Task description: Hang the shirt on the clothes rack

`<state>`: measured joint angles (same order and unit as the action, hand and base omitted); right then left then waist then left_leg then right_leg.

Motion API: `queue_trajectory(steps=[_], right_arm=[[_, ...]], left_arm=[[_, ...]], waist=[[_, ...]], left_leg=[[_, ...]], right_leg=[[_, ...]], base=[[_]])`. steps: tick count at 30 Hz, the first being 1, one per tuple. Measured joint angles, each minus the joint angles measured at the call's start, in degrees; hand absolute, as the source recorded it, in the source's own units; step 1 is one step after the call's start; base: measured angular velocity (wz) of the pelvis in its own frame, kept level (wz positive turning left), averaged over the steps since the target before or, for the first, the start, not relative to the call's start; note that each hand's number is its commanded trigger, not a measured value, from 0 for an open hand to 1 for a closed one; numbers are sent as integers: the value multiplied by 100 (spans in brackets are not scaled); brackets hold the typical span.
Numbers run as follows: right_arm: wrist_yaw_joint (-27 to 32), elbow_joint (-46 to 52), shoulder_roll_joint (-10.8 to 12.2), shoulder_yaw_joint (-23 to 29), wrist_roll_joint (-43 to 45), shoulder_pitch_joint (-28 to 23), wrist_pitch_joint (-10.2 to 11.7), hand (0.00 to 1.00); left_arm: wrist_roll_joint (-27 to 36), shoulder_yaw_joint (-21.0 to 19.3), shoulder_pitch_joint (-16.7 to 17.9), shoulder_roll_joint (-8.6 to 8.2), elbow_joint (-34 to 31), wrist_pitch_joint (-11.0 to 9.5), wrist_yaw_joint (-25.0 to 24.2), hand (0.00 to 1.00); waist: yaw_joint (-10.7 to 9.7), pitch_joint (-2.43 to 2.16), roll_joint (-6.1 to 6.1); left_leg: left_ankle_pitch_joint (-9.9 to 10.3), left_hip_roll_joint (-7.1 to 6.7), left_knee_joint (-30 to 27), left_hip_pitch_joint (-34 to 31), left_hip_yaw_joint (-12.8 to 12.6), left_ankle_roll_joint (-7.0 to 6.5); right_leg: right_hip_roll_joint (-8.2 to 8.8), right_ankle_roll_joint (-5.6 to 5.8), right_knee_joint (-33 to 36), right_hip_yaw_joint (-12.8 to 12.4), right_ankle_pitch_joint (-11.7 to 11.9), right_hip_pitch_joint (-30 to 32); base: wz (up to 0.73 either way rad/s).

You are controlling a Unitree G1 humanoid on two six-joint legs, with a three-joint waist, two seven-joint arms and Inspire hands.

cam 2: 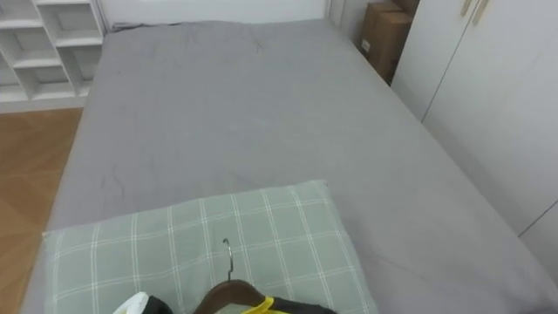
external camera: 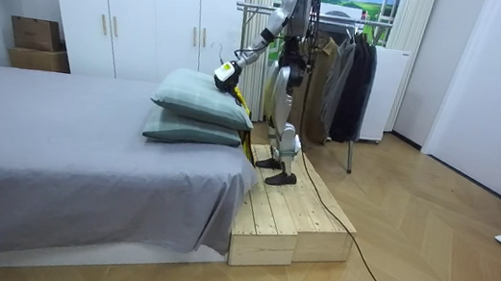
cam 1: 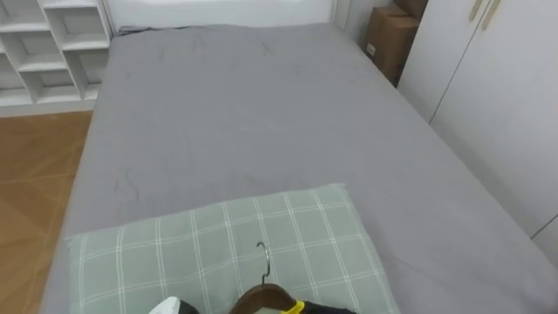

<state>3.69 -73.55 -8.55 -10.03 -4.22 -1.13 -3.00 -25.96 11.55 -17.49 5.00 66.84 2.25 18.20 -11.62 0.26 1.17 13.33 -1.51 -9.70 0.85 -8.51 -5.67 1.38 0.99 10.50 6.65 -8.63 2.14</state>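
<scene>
Grey bed, checked pillow at its near end: wooden hanger low over pillow, robot hand at it, grip unreadable; best kept hook-up and level, then turned slowly toward rack behind.

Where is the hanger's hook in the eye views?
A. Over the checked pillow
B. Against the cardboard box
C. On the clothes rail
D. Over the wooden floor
A: the hook of the hanger shows against the checked pillow, which lies on the near end of the bed.
</scene>
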Motion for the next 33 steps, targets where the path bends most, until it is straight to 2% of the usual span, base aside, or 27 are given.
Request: queue_trajectory(steps=[6,10,13,19,27,33], right_arm=[[-2,0,-23,0,-48,0,128,0],[-7,-14,-58,-5,-107,-16,213,0],[-4,-23,-90,1,-99,-2,261,0],[-14,-24,-124,2,-96,7,287,0],[-23,-31,-140,5,-93,12,286,0],[-90,-28,-198,116,-38,-5,286,0]], left_arm=[[760,16,-1,31,-69,-128,-41,100],[1061,102,4,71,-505,-124,-171,100],[1076,174,38,126,-831,-123,-202,100],[1083,226,350,327,-1700,-64,-389,100],[1085,226,383,493,-2216,-4,-530,100],[1086,205,545,587,-3026,41,-544,100]], waist=[[10,-3,-20],[77,11,-55],[110,29,-95],[113,28,-158],[126,26,-184],[132,22,-259]], left_leg=[[0,-2,-18,-16,32,1],[-1,-11,-74,-5,107,1],[-1,-14,-73,26,123,1],[-6,-12,-117,-2,218,10],[-6,-18,-175,-16,329,11],[-6,-22,-175,56,366,11]], right_leg=[[10,0,-4,46,0,-4],[27,0,-74,99,0,-118],[36,1,-107,142,0,-172],[37,-6,-167,202,22,-225],[41,-10,-172,341,27,-292],[41,-10,-179,355,29,-366]], base=[[3],[12],[9],[8],[9],[3]])
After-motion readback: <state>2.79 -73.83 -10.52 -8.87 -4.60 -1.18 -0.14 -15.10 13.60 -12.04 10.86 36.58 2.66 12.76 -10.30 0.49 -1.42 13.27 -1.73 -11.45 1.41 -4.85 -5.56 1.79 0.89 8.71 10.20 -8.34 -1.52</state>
